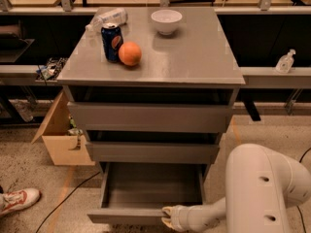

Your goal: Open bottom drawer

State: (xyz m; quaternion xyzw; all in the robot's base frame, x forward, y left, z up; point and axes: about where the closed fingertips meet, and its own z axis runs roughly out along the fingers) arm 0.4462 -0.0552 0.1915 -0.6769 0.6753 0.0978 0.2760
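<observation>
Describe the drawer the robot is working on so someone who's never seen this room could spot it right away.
Find the grey cabinet with a can, an orange and a bowl on top. Of its three stacked drawers, go to the lowest, the bottom drawer, nearest the floor. It alone is drawn far out, showing its shallow grey interior, with the gripper at its front edge.
</observation>
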